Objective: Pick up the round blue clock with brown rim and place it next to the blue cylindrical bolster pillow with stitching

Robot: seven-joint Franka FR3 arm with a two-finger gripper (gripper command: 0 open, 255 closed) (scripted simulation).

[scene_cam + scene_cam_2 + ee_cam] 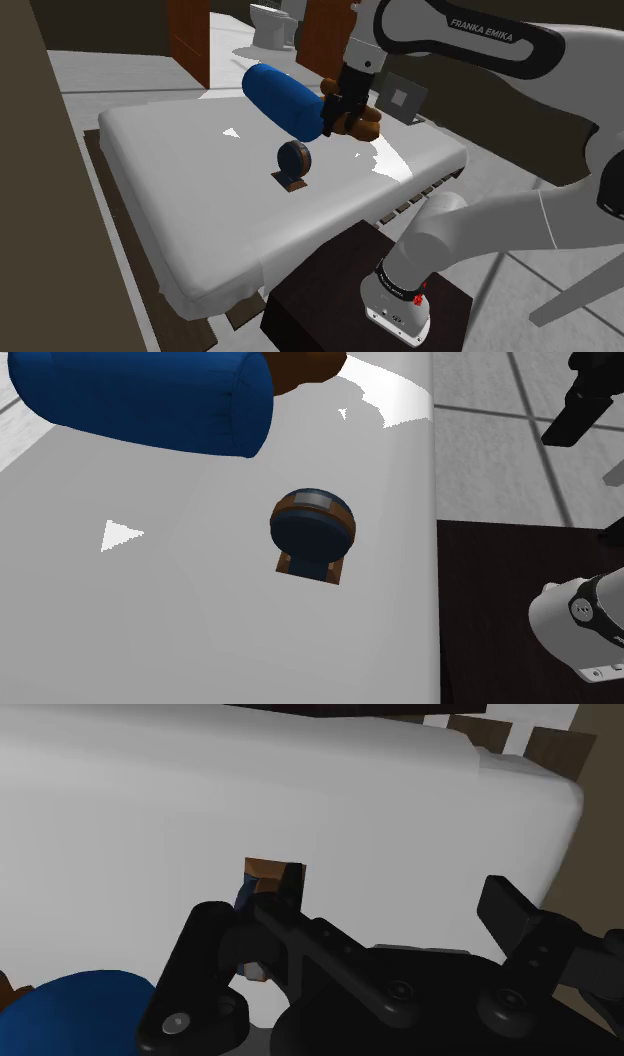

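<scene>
Lining up the pick: gripper (336, 115) hangs, fingers apart, at the end of the blue bolster pillow (283, 97) | brown-rimmed blue clock (293, 160) stands near that pillow, untouched | I'd descend and straddle its rim squarely — a skewed pinch could tip it

The arm (520, 215) is built of thick, rounded white links, with dark bands where the joints are. The link just behind the claw (335, 118) carries a dark stripe with white lettering (482, 30) that reads "FRANKA EMIKA". Behind the claw, on the bed, there is a grey square plate (405, 98) with a small light grey square in its middle. The claw itself is all black – a broad body and two blocky fingers (205, 954) with flat ends. Near the fingers its body shows a round silver-grey screw (177, 1024) and some dark round ones. At the end of the arm farthest from the claw, the base (398, 305) is white under a black collar – with small red marks (424, 291).
</scene>
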